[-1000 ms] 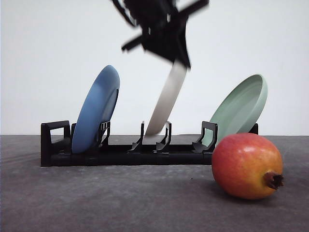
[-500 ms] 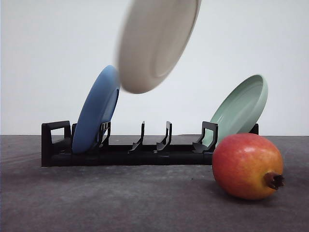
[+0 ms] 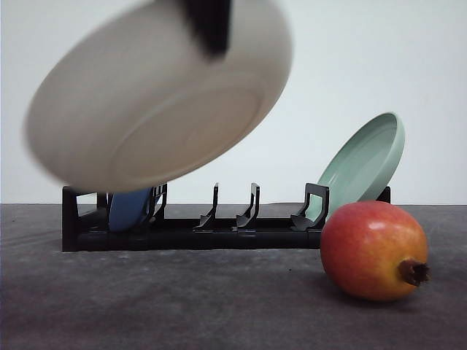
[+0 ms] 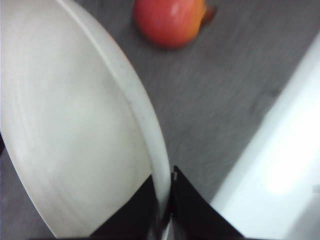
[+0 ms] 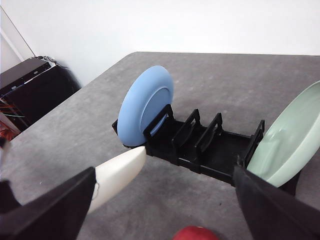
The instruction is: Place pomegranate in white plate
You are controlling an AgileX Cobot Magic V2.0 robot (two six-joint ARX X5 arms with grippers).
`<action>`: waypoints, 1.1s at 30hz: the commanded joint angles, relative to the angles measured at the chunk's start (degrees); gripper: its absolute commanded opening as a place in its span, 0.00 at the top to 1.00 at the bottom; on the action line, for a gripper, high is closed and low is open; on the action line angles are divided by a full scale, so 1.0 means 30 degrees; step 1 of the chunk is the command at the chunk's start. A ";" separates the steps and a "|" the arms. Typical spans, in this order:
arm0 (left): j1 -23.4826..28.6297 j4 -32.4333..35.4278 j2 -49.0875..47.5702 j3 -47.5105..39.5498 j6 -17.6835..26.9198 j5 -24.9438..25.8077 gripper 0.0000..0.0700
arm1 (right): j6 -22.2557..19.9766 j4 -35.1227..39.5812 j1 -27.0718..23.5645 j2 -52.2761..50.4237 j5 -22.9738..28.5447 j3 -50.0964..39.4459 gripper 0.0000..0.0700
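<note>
We count three plates, one rack and one fruit on the grey bench [image 3: 182,306]. The white plate [image 3: 157,102], blurred and held in the air, hides most of the blue plate [image 5: 146,104]; the left gripper [image 4: 167,200] has its jaws pinching its rim. The pale green plate [image 3: 365,164] leans in the black rack [image 3: 219,226]. The pomegranate [image 3: 373,250] rests just before it. The right gripper [image 5: 165,200] has its jaws spread.

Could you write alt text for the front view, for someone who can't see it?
A blurred white plate hangs tilted in the air, pinched at its top rim by the left gripper. Behind it a black dish rack holds a blue plate and a pale green plate. A pomegranate lies on the grey table.
</note>
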 commanded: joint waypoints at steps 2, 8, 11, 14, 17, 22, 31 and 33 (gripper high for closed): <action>-0.0454 0.1226 0.0395 -0.1320 -0.0490 -0.0499 1.00 | 0.0233 0.0124 -0.0007 0.0073 -0.0015 0.0342 0.21; -0.0751 0.3725 0.1084 -0.3679 -0.0468 -0.1282 1.00 | 0.0233 0.0117 -0.0007 0.0073 -0.0015 0.0342 0.21; -0.0832 0.3816 0.2050 -0.3761 -0.0483 -0.2301 1.00 | 0.0233 0.0124 -0.0007 0.0073 -0.0015 0.0342 0.21; -0.0839 0.4089 0.3082 -0.3761 -0.0490 -0.2341 1.00 | 0.0233 0.0109 -0.0007 0.0073 -0.0015 0.0342 0.21; -0.0913 0.4259 0.4145 -0.3761 -0.0483 -0.2334 1.00 | 0.0233 0.0087 -0.0007 0.0073 -0.0015 0.0342 0.21; -0.0977 0.4230 0.5188 -0.3761 -0.0468 -0.2152 0.99 | 0.0226 0.0058 -0.0007 0.0073 -0.0015 0.0342 0.21; -0.1014 0.3888 0.5078 -0.3528 -0.0747 -0.2144 0.26 | 0.0226 0.0049 0.0000 0.0080 -0.0015 0.0342 0.21; -0.1015 0.4164 0.4725 -0.3528 -0.1158 -0.2137 0.26 | 0.0233 -0.0024 0.0027 0.0090 -0.0007 0.0342 0.21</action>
